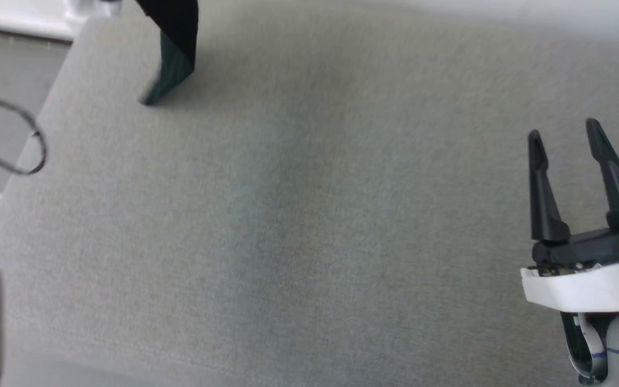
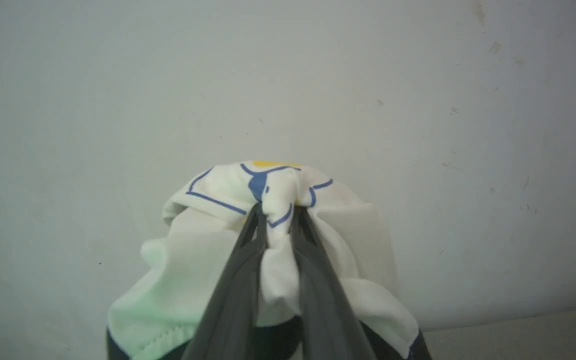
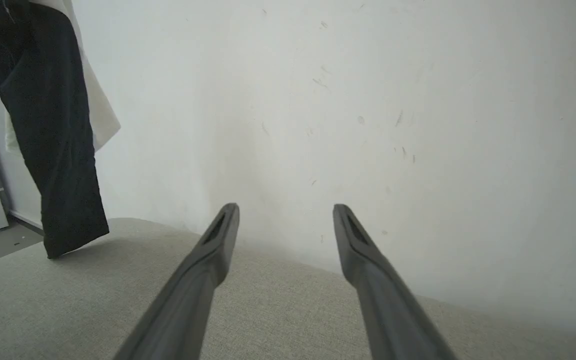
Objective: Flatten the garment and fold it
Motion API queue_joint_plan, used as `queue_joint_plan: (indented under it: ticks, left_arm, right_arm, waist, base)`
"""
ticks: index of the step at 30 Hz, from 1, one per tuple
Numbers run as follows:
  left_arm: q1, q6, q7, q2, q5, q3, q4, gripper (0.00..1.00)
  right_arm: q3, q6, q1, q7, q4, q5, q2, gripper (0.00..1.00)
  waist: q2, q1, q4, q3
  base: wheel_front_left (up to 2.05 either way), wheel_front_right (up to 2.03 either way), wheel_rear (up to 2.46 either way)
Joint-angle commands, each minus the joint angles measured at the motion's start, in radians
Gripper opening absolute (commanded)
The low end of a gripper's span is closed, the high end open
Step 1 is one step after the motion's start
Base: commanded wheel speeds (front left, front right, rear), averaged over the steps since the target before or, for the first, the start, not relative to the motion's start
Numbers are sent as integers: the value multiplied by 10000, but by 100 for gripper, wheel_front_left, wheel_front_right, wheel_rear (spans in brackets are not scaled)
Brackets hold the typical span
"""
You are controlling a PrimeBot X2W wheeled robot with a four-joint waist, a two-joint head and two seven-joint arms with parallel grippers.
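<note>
l gripper clamped on bunched white chest of garment, right at blue/yellow print, cloth draped over both fingers. r gripper spread wide, holding nothing, low over grey padded surface. progress: early, approx none done. garment hangs in air off l gripper at far left, black sleeve end at or just above surface, contact unclear. nothing flattened, no fold made. to do: lay down, spread, fold. garment well apart from r gripper, across surface to its left

Head cam: you're looking steeply down on the grey tabletop. Left wrist: tight on garment, facing wall. Right wrist: low, wallward; shares hanging sleeve with head, both upper left.
</note>
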Motion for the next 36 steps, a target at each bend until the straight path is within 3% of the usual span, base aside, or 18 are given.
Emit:
queue_joint_plan:
  ticks: [1,11,18,29,36]
  left_arm:
    - [-282,-33,50,-243,-132,-109,-111,0]
    - [-807,90,682,-2206,-1029,-877,-612,0]
    - [13,323,652,-3318,-1131,-1731,-658,0]
    - [3328,900,-902,-3912,-1038,-4038,-477,0]
    - [5644,1516,-1860,-3935,-1539,-5189,813,0]
  right_arm:
    - [-93,-19,130,-89,41,93,44,100]
    - [-956,-19,193,-279,42,110,155,100]
    - [-1720,-19,151,-297,-287,211,160,100]
    - [-1955,-19,5,-227,-670,437,161,100]
    - [-1732,-19,-58,-273,-550,610,161,100]
  waist:
    - [-1,3,-452,-1044]
    - [-1,3,-1139,-1495]
    - [-1,3,-1695,-1324]
    - [-1,3,-2415,-685]
    - [-1,3,-2685,-177]
  base:
    - [0,0,0]
    - [0,0,0]
    - [0,0,0]
    - [0,0,0]
    - [0,0,0]
